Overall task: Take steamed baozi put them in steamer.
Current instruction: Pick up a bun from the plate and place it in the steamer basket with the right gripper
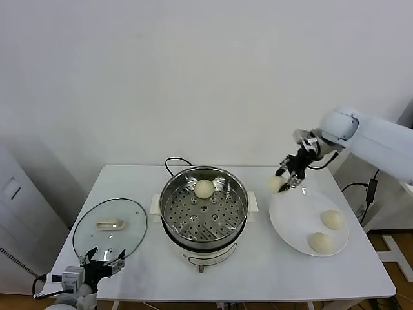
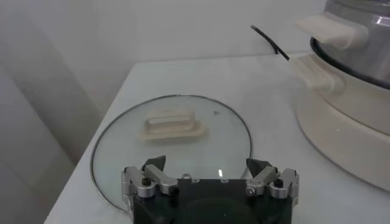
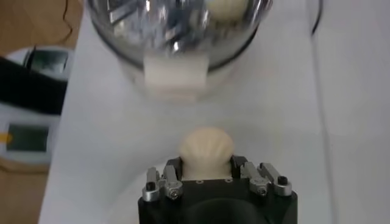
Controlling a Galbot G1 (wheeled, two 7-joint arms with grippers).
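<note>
No readable text, label, brand or number anywhere.

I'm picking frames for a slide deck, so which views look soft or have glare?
Head view: even light, sharp, faint sheen on the steamer. Left wrist view: a small reflection on the glass lid, steamer edge soft. Right wrist view: the held baozi is fairly sharp, the steamer behind blurred with bright glints.

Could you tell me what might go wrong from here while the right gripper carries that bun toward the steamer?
1. The right gripper is shut on a soft baozi held in the air beside the plate; it could dent or slip out.
2. The steamer has a raised steel rim and a side handle facing the gripper, so a low approach might clip them.
3. One bun already sits on the tray, so a careless drop could land on it.
</note>
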